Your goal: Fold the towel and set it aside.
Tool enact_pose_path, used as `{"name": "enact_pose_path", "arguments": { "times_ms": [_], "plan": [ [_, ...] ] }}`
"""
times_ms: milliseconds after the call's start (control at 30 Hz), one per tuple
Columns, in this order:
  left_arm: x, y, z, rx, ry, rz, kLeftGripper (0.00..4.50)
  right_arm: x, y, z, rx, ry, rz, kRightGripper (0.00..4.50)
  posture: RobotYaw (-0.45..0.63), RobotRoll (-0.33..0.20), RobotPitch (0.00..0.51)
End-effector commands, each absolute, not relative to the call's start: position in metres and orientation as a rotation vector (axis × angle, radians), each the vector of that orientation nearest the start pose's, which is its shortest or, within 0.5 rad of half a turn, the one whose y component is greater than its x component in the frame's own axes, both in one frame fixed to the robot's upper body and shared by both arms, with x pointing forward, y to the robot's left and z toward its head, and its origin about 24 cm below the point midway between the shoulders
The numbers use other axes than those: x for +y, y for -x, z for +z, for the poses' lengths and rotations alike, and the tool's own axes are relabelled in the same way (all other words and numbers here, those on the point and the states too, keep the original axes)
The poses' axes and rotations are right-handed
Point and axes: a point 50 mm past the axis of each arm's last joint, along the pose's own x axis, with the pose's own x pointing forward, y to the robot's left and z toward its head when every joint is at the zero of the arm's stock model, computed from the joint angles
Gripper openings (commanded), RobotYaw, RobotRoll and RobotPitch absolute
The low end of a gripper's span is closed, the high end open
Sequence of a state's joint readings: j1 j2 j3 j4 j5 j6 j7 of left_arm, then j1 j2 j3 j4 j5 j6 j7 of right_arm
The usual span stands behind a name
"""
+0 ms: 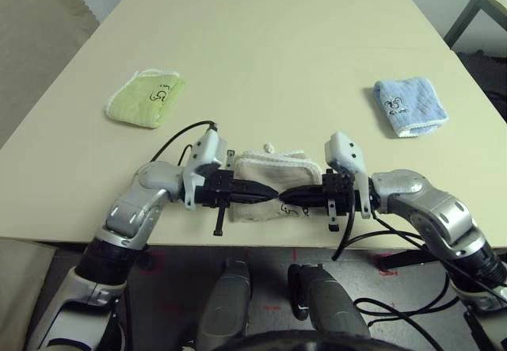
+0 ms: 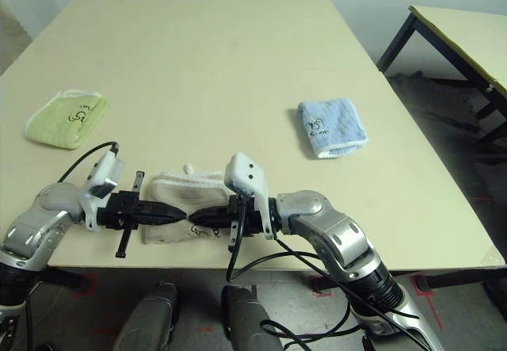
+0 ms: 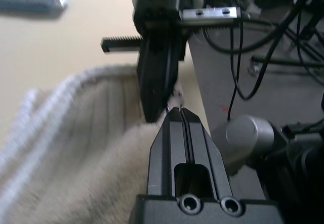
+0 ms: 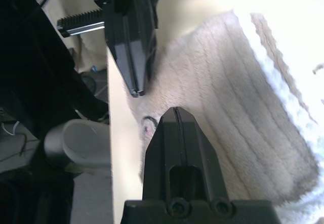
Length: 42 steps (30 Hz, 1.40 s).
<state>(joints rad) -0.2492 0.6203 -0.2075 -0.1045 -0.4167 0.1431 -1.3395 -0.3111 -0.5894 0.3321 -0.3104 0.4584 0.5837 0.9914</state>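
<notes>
beige towel [image 1: 273, 183] folded, near table edge, centre | left gripper [image 1: 269, 195] pressed together, empty, over towel's near edge, pointing right | right gripper [image 1: 287, 196] pressed together, empty, pointing left, tips almost meeting | green towel [image 1: 146, 97] far left | blue towel [image 1: 409, 106] far right

A light green towel [image 1: 147, 97] lies folded on the cream table [image 1: 269, 42], well to the left of its middle. A light blue towel [image 1: 409, 107] lies folded well to the right. A second table [image 2: 463, 30] stands beyond the cream table's far right corner.
</notes>
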Motion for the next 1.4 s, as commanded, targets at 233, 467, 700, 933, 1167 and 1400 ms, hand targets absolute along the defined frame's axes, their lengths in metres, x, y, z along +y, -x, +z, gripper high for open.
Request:
{"name": "enact_pose_path", "arguments": {
  "times_ms": [233, 467, 700, 933, 1167, 1400],
  "plan": [
    [0.196, -0.239, 0.082, 0.191, -0.364, -1.467, 0.04, -0.129, -0.239, 0.104, 0.329, 0.192, 1.413, 0.00, 0.02, 0.000, 0.148],
    [0.223, -0.234, 0.090, 0.201, -0.356, -1.392, 0.04, -0.147, -0.241, 0.114, 0.328, 0.187, 1.386, 0.00, 0.03, 0.000, 0.146],
    [0.206, -0.239, 0.128, 0.065, -0.332, -1.423, 0.04, -0.140, -0.248, 0.144, 0.238, 0.146, 1.395, 0.00, 0.04, 0.000, 0.141],
    [0.164, -0.248, 0.131, 0.010, -0.292, -1.467, 0.04, -0.102, -0.261, 0.134, 0.201, 0.146, 1.399, 0.00, 0.03, 0.000, 0.139],
    [0.160, -0.258, 0.112, 0.031, -0.345, -1.442, 0.04, -0.110, -0.280, 0.098, 0.285, 0.289, 1.306, 0.00, 0.04, 0.000, 0.139],
    [0.175, -0.272, 0.104, 0.057, -0.358, -1.318, 0.04, -0.135, -0.295, 0.104, 0.264, 0.234, 1.185, 0.00, 0.04, 0.000, 0.138]
  ]
}}
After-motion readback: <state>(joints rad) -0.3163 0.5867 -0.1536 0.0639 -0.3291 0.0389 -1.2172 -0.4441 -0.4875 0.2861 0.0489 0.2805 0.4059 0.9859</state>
